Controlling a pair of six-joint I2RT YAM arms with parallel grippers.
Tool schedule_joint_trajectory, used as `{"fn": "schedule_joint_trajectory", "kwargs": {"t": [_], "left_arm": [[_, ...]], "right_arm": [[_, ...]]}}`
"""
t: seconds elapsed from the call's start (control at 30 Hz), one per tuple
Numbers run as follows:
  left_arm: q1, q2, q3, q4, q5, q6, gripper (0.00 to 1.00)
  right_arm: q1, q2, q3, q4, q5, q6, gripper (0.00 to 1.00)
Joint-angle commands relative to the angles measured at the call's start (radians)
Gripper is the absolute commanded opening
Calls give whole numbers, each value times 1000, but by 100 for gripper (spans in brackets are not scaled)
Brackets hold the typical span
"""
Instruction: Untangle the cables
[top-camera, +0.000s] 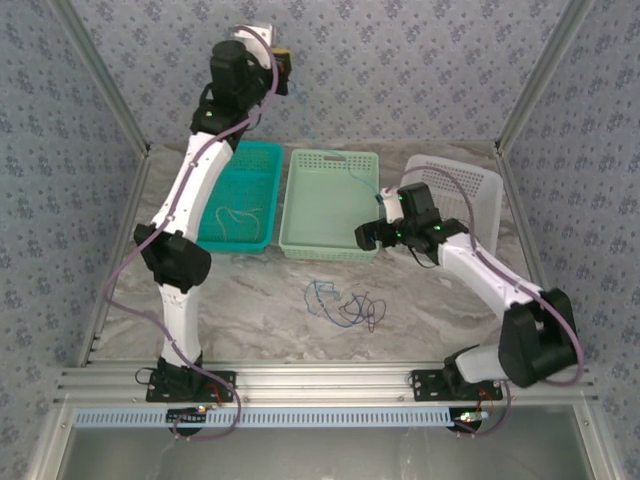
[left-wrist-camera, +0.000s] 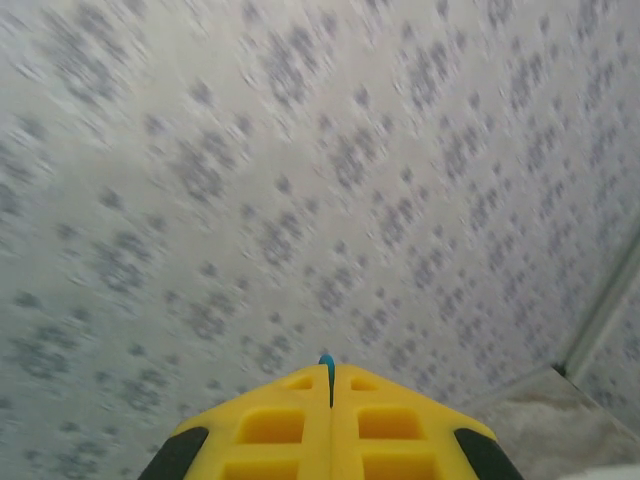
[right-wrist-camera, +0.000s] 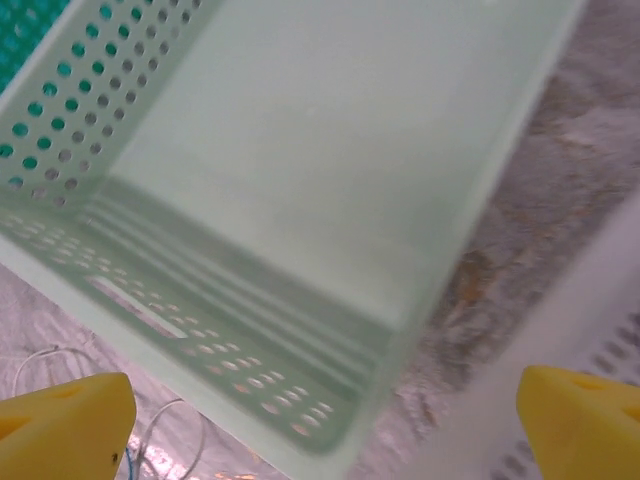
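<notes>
The marble table (top-camera: 250, 310) carries three baskets in a row toward the back. The teal basket (top-camera: 250, 147) is on the left and the green basket (top-camera: 330, 250) in the middle. The white basket (top-camera: 470, 185) sits tilted on the right.

The left arm (top-camera: 195, 180) rises steeply from its base, over the teal basket, toward the patterned back wall. The right arm (top-camera: 480, 270) reaches low and leftward to the near right corner of the green basket.

The left gripper (top-camera: 283, 62) is high up near the wall. In its wrist view the left gripper (left-wrist-camera: 328, 372) has its yellow fingers (left-wrist-camera: 270, 425) clenched flat together. A short blue tip (left-wrist-camera: 326, 362) pokes from the seam, and I cannot tell what it belongs to.

The right gripper (top-camera: 366, 237) sits at the green basket's corner. In its wrist view the right gripper (right-wrist-camera: 325, 400) is released, its fingers (right-wrist-camera: 70, 420) spread wide with nothing between them, above the basket wall.

The tangle (top-camera: 342, 303) lies on the table in front of the green basket, apart from both grippers. Its blue cable (top-camera: 318, 298) loops on the left and its dark cable (top-camera: 368, 312) on the right, the two crossing.

A whitish cable (top-camera: 238, 218) lies curled inside the teal basket.

The right wrist view shows pale loops (right-wrist-camera: 40, 355) on the table just outside the green basket.

A thin blue strand (top-camera: 362, 182) shows at that basket's right side; I cannot tell whether it rests inside.
</notes>
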Motion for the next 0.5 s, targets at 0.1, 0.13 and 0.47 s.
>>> {"fn": "schedule_joint_trajectory", "kwargs": {"t": [0.1,0.13,0.47], "left_arm": [[20,-31,190,-28,-5,-48,0],[20,-34,207,-22,1,-52,0],[36,77,520,-65,71,-177,0]], "right_arm": [[-66,-127,-57,39,25,46,100],[-66,-144,-63,48,10,51,100],[-70,-230,-69,20,-37,29,100]]}}
